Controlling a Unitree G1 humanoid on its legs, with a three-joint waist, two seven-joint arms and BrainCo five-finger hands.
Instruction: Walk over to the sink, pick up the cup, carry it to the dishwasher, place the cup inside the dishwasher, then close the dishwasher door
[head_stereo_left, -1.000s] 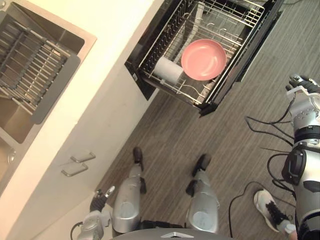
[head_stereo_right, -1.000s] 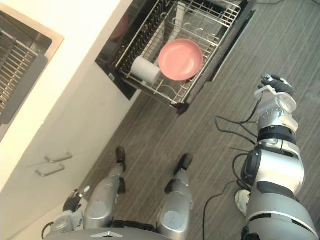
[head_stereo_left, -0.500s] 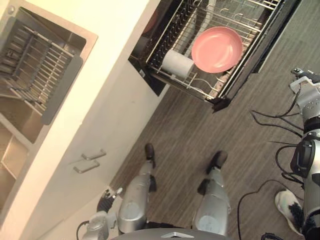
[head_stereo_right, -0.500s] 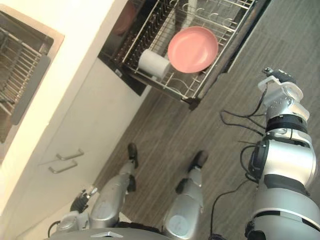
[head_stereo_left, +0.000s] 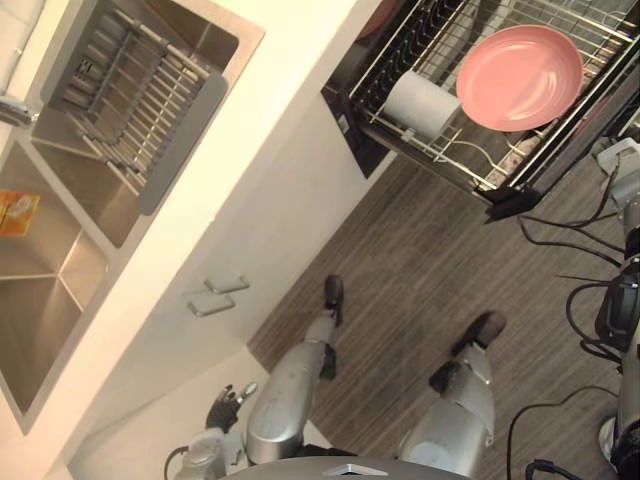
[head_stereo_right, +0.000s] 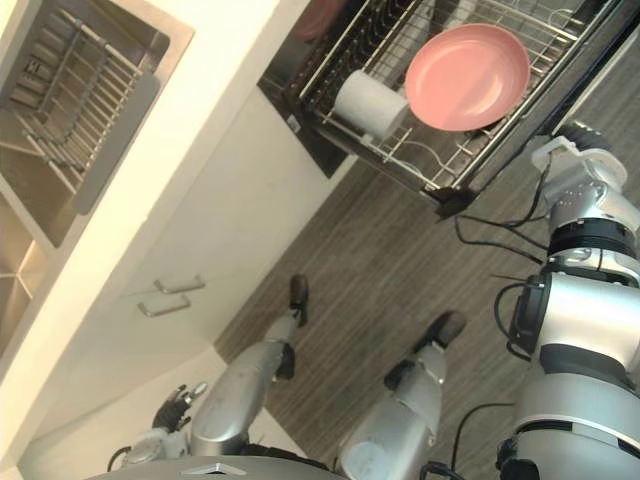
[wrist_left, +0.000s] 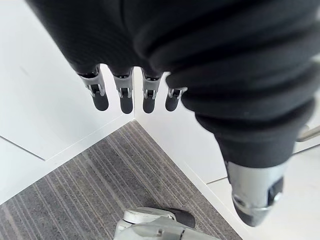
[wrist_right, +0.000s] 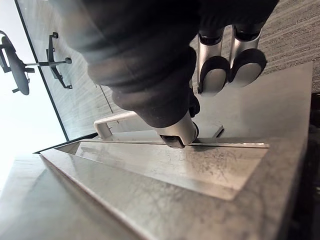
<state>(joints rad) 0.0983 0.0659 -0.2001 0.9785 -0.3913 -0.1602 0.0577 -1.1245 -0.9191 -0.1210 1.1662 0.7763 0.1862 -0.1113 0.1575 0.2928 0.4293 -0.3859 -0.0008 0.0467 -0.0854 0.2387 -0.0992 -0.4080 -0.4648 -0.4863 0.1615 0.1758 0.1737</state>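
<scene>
Over the open dishwasher door (wrist_right: 165, 167), the right hand (wrist_right: 214, 70) is held with fingers loosely extended and nothing grasped (its thumb tip is set right at the door's steel edge). Well to that hand's left, the cup (head_stereo_right: 370, 104) is laid on its side in the rack (head_stereo_right: 420, 165), with a pink plate (head_stereo_right: 467, 77) between cup and hand. The left hand (wrist_left: 125, 97) is hung relaxed and empty beside white cabinet fronts (wrist_left: 45, 95).
</scene>
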